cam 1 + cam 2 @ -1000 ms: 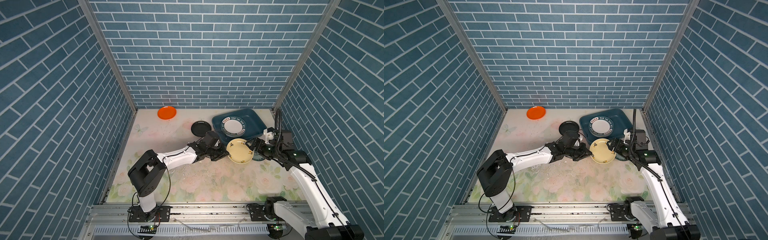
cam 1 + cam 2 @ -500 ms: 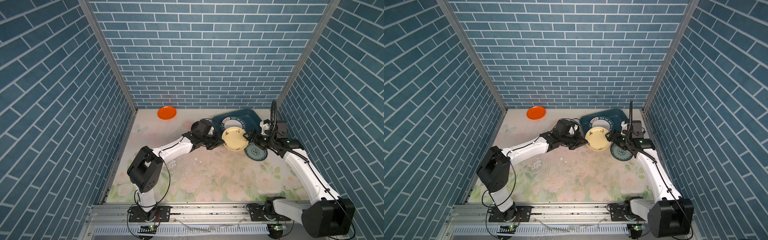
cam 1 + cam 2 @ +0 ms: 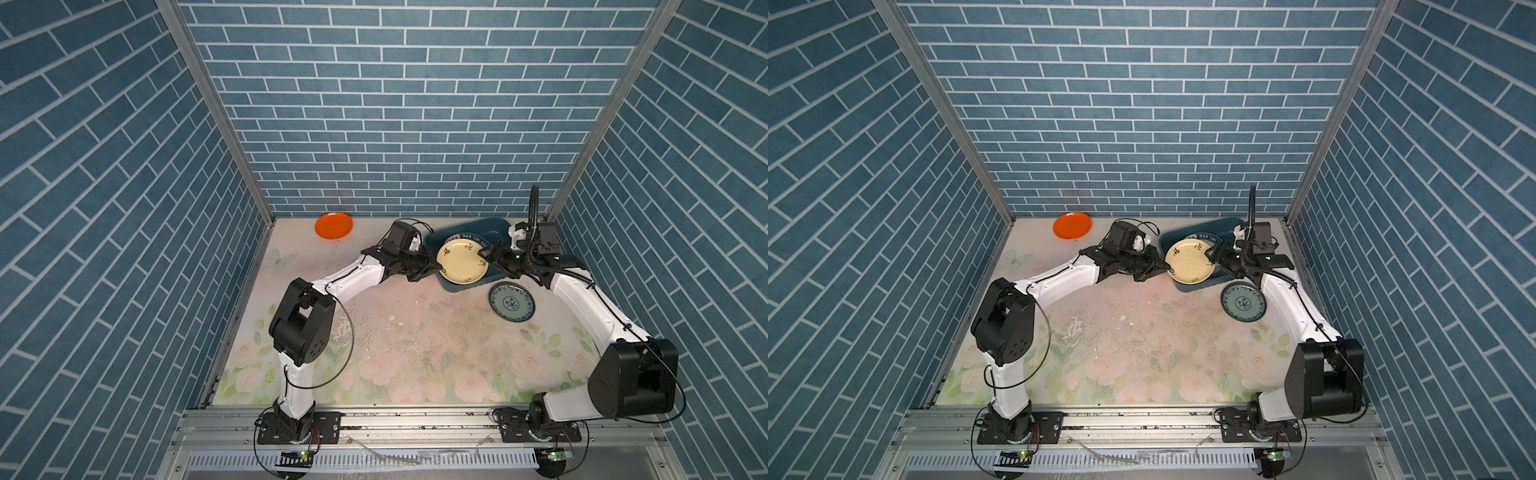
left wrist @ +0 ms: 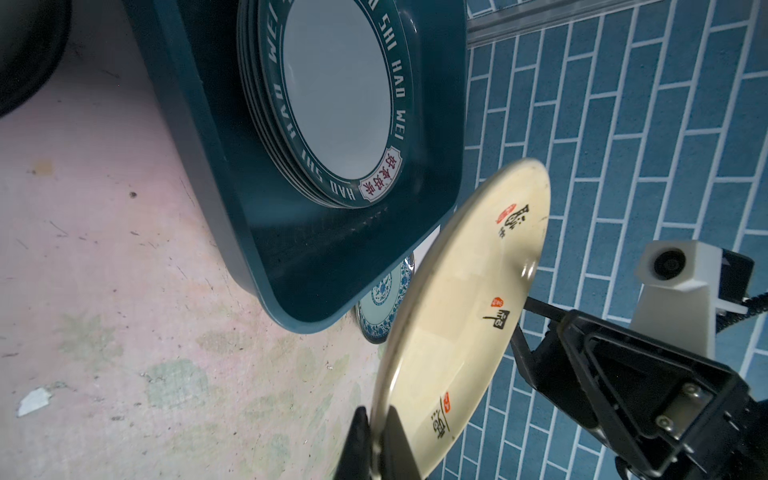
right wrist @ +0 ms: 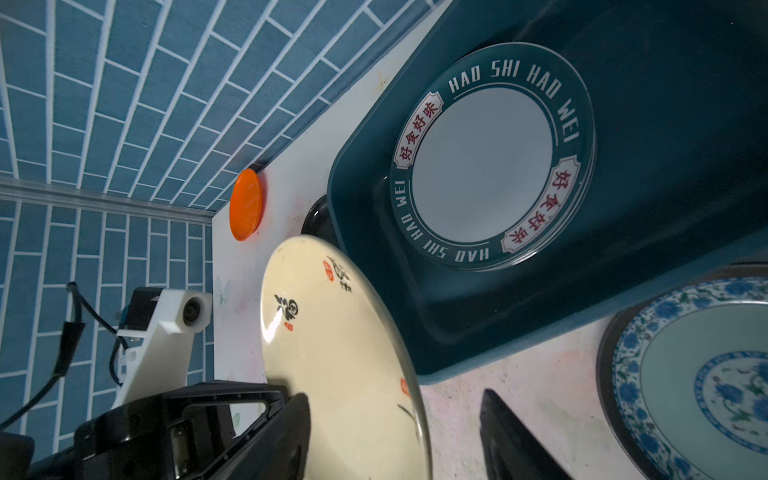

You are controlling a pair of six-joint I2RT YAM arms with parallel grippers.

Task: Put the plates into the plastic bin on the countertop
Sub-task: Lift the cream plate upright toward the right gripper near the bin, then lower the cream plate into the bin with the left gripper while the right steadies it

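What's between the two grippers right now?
The pale yellow plate: left gripper pinches one rim, right gripper straddles the opposite rim, jaws open. Seen in both top views.

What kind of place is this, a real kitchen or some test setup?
Most likely a mock kitchen cell for robot trials: brick-print wall panels in metal framing, a flowered countertop, and left arm and right arm bolted to a front rail, with a pale yellow plate at a plastic bin.

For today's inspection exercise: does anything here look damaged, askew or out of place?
The countertop is scuffed and flaking in the middle, with loose white chips. The yellow plate, gripped at its rim, hangs tilted.
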